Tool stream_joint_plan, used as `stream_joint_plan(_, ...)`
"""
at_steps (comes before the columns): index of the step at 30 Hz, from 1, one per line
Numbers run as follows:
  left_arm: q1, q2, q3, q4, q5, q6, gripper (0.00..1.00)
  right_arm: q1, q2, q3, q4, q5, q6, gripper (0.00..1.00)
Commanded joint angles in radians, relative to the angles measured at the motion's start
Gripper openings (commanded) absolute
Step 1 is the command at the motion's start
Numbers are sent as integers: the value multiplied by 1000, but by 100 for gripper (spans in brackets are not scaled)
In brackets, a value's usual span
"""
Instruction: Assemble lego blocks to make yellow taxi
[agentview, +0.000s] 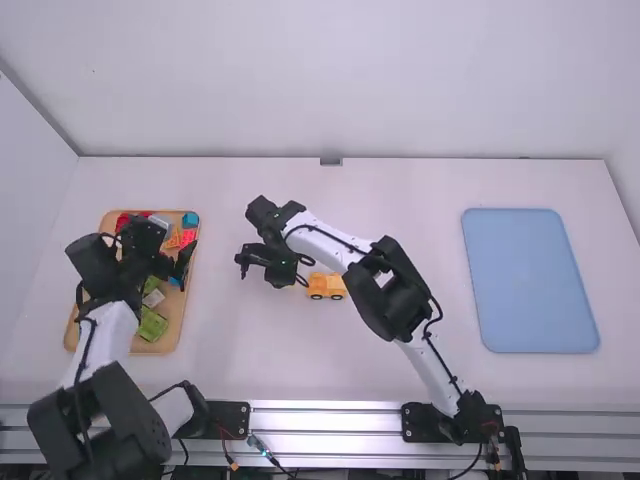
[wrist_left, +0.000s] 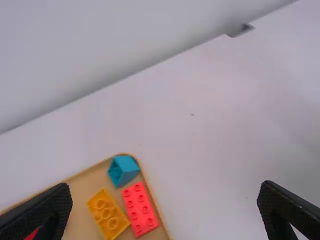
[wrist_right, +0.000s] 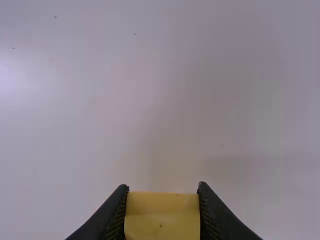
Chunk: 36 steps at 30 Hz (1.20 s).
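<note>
Mid-table, toward near edge, wheeled yellow taxi body (agentview: 326, 287) lies just right of right gripper (wrist_right: 162, 189), nearer one; long axis roughly follows edge. I have yellow block (wrist_right: 162, 220) pinched there, left gripper (wrist_left: 166, 189) spread above tray (agentview: 173, 325).

The tabletop (agentview: 420, 190) is white, flecked with a few small dark specks. Near its left edge the tray (agentview: 180, 325) is tan; at the tray's far right corner sits a teal block (wrist_left: 124, 170), near it a bright red block (wrist_left: 140, 208) and a yellow-orange block (wrist_left: 107, 214), both patterned with round studs. Green blocks (agentview: 153, 325) colour the tray's near end. The mat (agentview: 530, 280) by the tabletop's right edge is plain pale blue. The small vehicle (agentview: 322, 285) is yellow-orange, and the black right tool (agentview: 243, 262) has a yellow piece (wrist_right: 162, 216) between its fingers.
</note>
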Motion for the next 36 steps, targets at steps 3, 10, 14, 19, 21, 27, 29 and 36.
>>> stream_joint_plan(3, 2, -122, -76, 23, -66, -99, 99, 0, 29, 25, 3, 13, -4, 6)
stream_joint_plan(10, 9, -171, -85, 13, -66, -120, 99, 10, 62, 25, 17, 13, -3, 11)
stream_joint_plan(14, 10, -163, -85, 16, -66, -120, 99, 10, 62, 25, 18, 34, 5, 23)
stream_joint_plan(19, 10, -154, -85, 14, -58, -120, 99, 9, 62, 25, 22, 37, 7, 66)
stream_joint_plan(21, 10, -154, -85, 13, -57, -121, 99, 8, 62, 25, 24, 36, 3, 86)
stream_joint_plan(27, 2, -154, -85, 19, 71, -116, 99, -3, 59, 60, 22, 30, 3, 99)
stream_joint_plan(29, -5, -154, -85, 19, 109, -115, 99, -18, 59, 104, -17, 24, 3, 99)
stream_joint_plan(36, -43, -128, -82, 26, 224, -77, 99, -102, 7, 258, -221, -182, -123, 99)
